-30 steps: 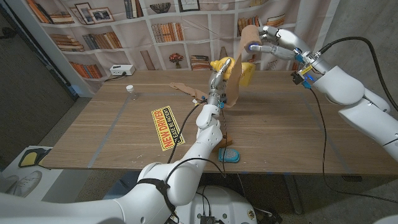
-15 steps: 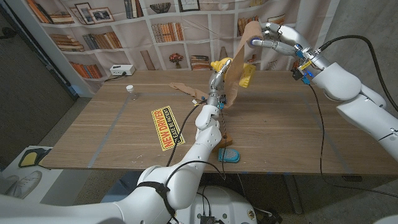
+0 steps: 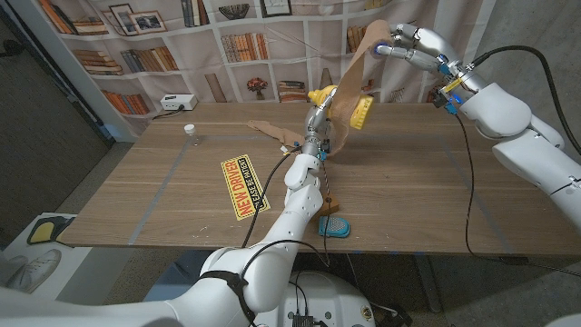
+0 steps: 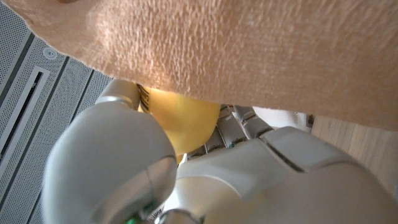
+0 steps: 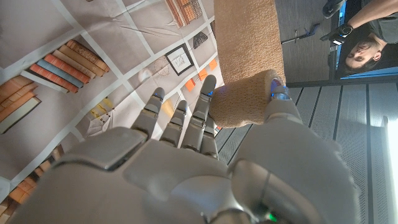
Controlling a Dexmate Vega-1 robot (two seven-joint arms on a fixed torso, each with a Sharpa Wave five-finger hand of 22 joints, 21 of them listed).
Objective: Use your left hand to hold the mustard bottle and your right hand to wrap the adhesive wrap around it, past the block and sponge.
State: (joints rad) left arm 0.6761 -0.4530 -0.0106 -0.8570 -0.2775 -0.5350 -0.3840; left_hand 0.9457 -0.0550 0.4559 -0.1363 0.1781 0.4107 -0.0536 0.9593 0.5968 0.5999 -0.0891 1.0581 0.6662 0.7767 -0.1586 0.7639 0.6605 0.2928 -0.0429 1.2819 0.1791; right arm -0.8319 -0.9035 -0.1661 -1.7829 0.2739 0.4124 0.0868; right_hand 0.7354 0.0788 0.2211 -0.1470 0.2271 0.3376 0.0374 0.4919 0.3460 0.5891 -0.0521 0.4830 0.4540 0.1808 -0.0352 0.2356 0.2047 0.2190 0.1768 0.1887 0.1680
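Left hand (image 3: 313, 121) grips stiff, slick mustard bottle (image 3: 352, 109) low; right hand (image 3: 406, 44) pinches adhesive wrap roll (image 5: 245, 99), soft, stretchy, likely self-clinging.

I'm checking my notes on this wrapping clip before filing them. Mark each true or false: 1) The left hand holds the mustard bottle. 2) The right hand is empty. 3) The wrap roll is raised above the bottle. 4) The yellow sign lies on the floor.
1) True: the left hand grips the mustard bottle.
2) False: the right hand holds the adhesive wrap roll.
3) True: a strip of wrap runs up from the bottle to the roll.
4) False: the yellow sign lies on the table.
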